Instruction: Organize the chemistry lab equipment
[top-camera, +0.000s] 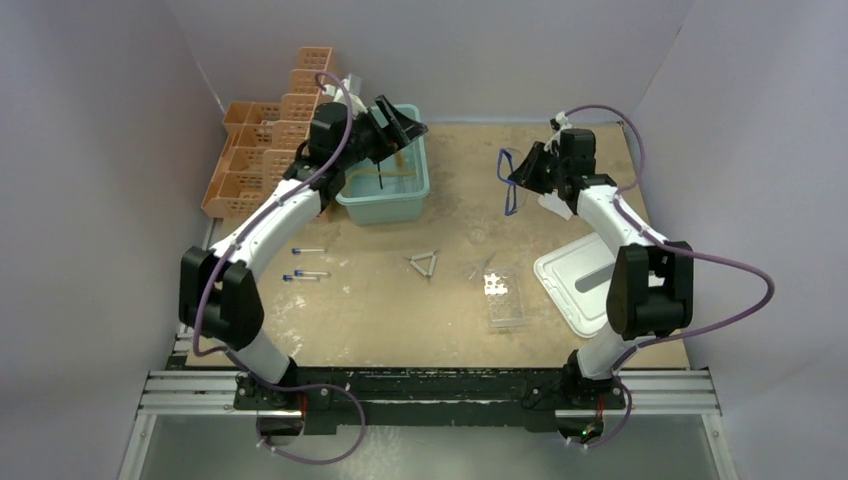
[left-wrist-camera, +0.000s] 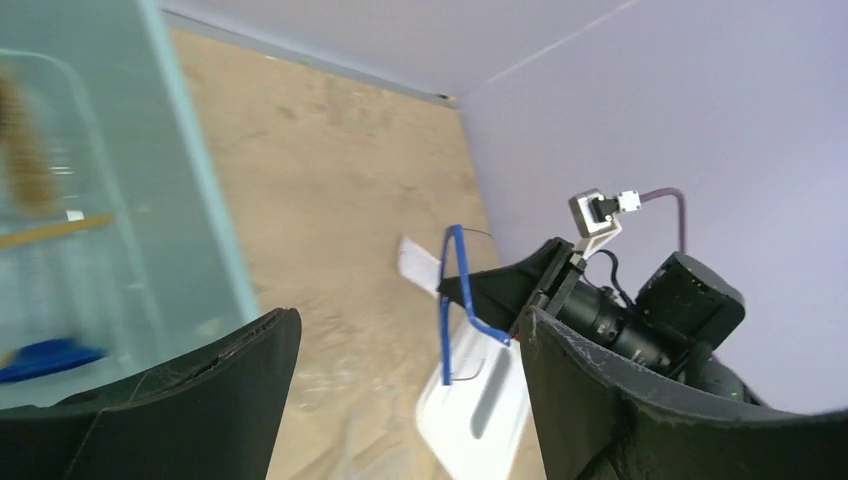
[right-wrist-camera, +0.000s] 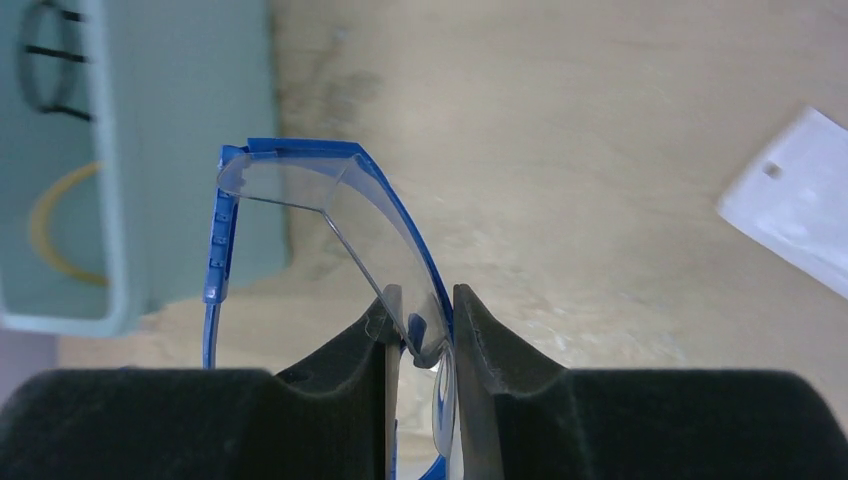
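My right gripper (top-camera: 525, 170) is shut on the blue-framed goggles (top-camera: 511, 182), holding them above the table at back right. In the right wrist view the jaws (right-wrist-camera: 420, 320) pinch the clear lens near the nose bridge of the goggles (right-wrist-camera: 370, 215). My left gripper (top-camera: 405, 125) is open and empty above the teal bin (top-camera: 385, 214); its view shows the goggles (left-wrist-camera: 455, 300) across the table. The bin holds an amber hose (right-wrist-camera: 45, 235) and a black wire ring (right-wrist-camera: 50, 60). Three blue-capped tubes (top-camera: 308, 262), a wire triangle (top-camera: 425, 264) and a clear tube rack (top-camera: 503, 298) lie on the table.
An orange lattice rack (top-camera: 265, 150) stands at back left beside the bin. A white tray (top-camera: 580, 280) lies at the right, by the right arm. A white card (right-wrist-camera: 790, 200) lies under the right gripper. Walls enclose the table on three sides.
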